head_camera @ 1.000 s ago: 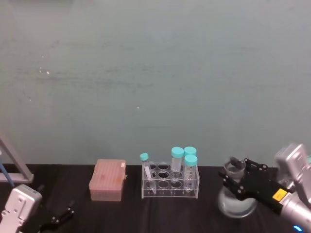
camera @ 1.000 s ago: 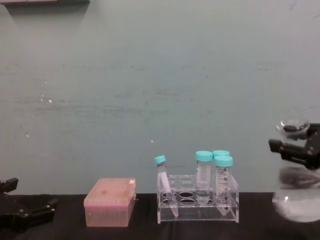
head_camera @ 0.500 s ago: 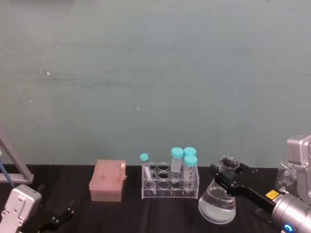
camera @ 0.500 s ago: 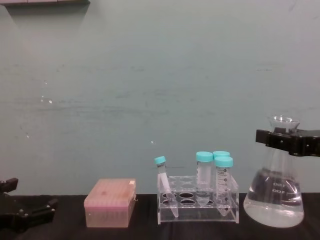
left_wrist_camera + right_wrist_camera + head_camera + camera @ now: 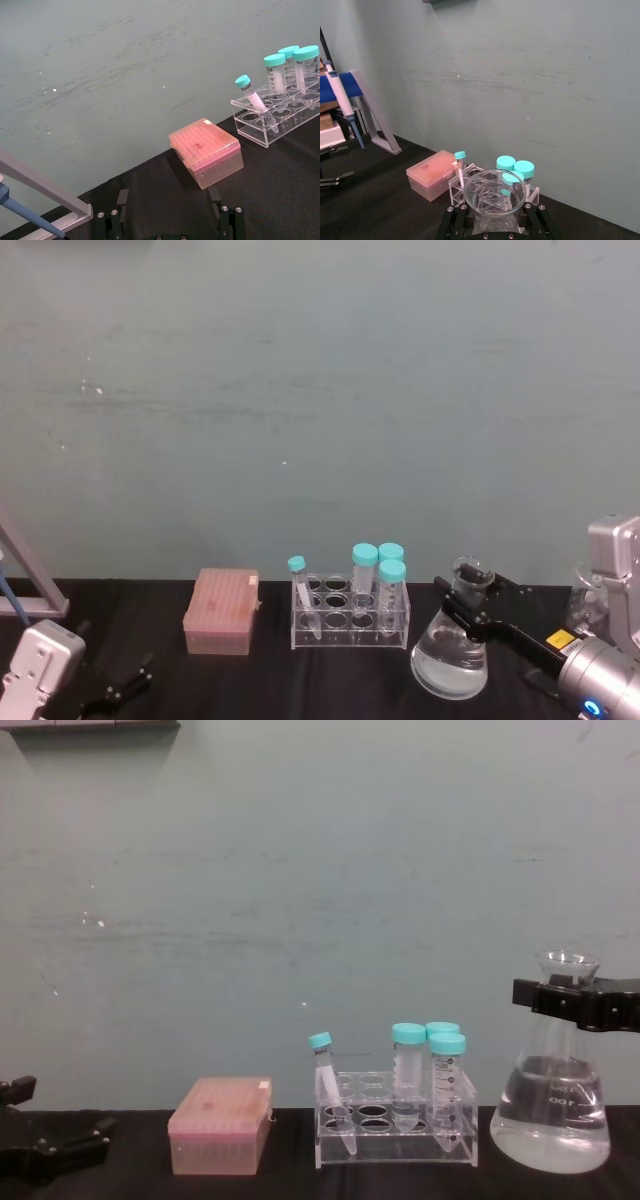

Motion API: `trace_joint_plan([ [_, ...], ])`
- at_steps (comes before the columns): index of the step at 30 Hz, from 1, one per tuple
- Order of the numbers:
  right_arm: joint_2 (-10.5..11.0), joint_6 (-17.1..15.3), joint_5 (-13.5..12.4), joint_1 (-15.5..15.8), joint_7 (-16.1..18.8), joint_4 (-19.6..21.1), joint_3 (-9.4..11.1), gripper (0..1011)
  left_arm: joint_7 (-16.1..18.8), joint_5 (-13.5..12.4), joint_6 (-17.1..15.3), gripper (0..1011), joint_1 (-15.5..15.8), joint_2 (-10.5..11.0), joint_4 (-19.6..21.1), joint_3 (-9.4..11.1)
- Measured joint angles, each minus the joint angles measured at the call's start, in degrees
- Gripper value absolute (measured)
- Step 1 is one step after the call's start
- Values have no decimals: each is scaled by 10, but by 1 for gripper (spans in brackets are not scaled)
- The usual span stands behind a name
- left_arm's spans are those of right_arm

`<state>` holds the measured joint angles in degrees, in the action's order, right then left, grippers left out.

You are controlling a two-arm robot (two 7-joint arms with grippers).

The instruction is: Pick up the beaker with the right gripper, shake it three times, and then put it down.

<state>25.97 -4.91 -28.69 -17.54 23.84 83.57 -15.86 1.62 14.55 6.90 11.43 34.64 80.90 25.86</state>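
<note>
The right gripper [image 5: 556,997] clamps the neck of the beaker [image 5: 550,1120] (upright, liquid inside), just right of the tube rack [image 5: 395,1130]. The left gripper [image 5: 170,225] lies open, far left.

Beaker [image 5: 495,192] neck in right claw [image 5: 494,219] — tube rack [image 5: 455,191] behind, pink box [image 5: 431,175] beside it

Wall [image 5: 300,870]: pale teal, matte, spanning the full far side; faint horizontal scuffs and small white specks left of centre. Table [image 5: 290,1160]: black matte top, butting against the wall. Grey slanted frame [image 5: 45,187]: far left, on the table. Lighting: even, diffuse.
</note>
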Motion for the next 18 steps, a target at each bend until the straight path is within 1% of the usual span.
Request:
trace_joint_plan([
  [18, 1, 2, 0, -1, 4, -1, -1, 451, 0, 0, 0, 1000, 0, 0, 0, 0],
])
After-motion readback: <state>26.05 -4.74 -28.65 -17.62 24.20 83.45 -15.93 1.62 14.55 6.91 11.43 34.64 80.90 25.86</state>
